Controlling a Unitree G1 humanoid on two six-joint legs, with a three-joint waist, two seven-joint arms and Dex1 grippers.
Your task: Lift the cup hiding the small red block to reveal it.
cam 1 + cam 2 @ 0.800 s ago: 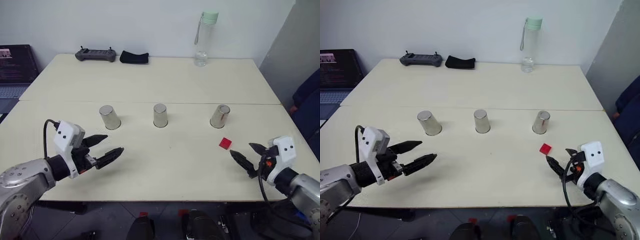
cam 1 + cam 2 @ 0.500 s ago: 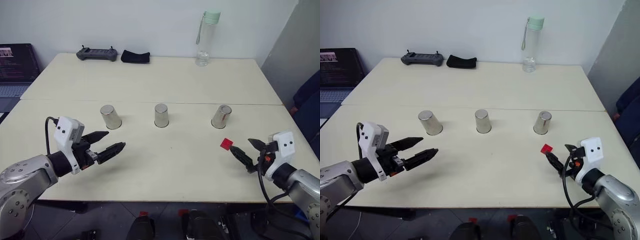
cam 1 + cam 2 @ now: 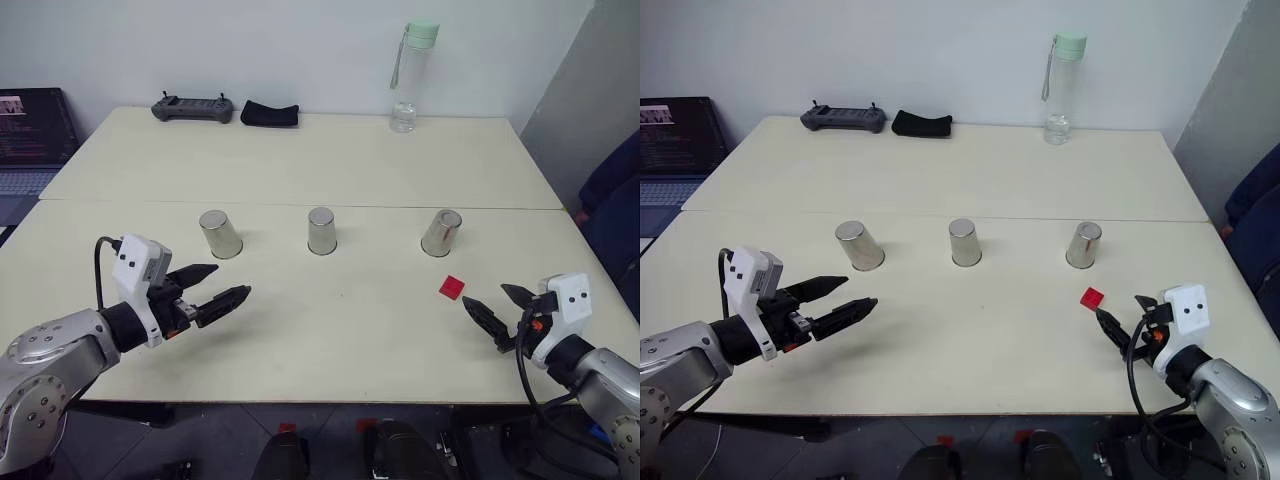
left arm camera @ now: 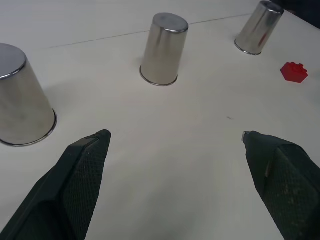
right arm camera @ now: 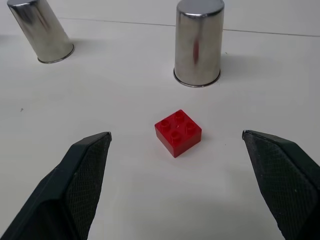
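Three identical silver cups stand upside down in a row across the table: a left cup point(image 3: 219, 233), a middle cup point(image 3: 321, 230) and a right cup point(image 3: 440, 232). The small red block point(image 3: 451, 288) lies uncovered on the table just in front of the right cup, seen close in the right wrist view point(image 5: 178, 132). My right gripper point(image 3: 485, 296) hovers open just short of the block, jaws spread wider than it. My left gripper point(image 3: 230, 281) is open and empty, in front of the left cup and pointing toward the middle cup point(image 4: 164, 49).
At the table's far edge stand a clear water bottle point(image 3: 408, 75), a grey handheld controller point(image 3: 191, 107) and a black pouch point(image 3: 269, 114). A laptop point(image 3: 30, 130) sits off the table's left side. A person in dark blue clothing point(image 3: 612, 190) is at the right.
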